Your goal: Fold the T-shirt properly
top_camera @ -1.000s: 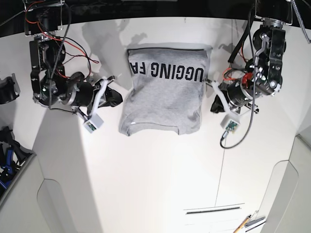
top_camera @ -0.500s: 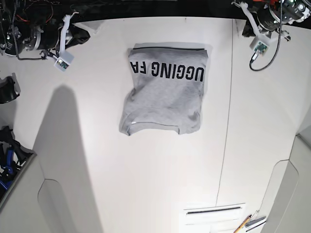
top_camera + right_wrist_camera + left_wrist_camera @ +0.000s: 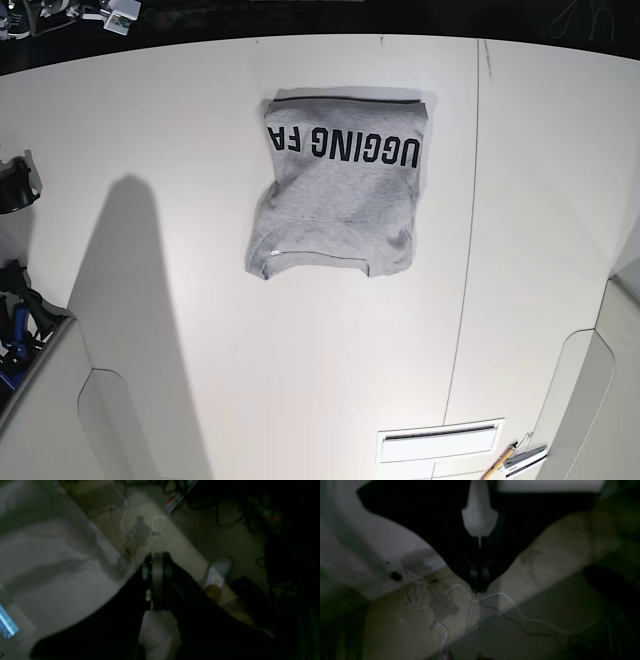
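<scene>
The T-shirt (image 3: 338, 205) lies folded into a compact light-grey rectangle at the far middle of the white table (image 3: 300, 380). Black block lettering runs across its far part, upside down in the base view. No gripper touches it. Both arms are pulled back past the table's far edge; only a scrap of the right arm (image 3: 118, 14) shows at the top left corner. In the dim left wrist view my left gripper (image 3: 479, 590) hangs shut over the floor with nothing in it. My right gripper (image 3: 156, 558) is likewise shut and empty beyond the table edge.
Dark gear (image 3: 14, 185) and a bin with blue items (image 3: 15, 335) sit at the left edge. A slotted white panel (image 3: 440, 437) and a pencil (image 3: 497, 464) lie at the near right. Cables (image 3: 510, 605) and a shoe (image 3: 217, 573) are on the floor.
Both arms have withdrawn from beside the T-shirt to beyond the table's far edge, nearly leaving the base view. The shirt has stayed where it was.
</scene>
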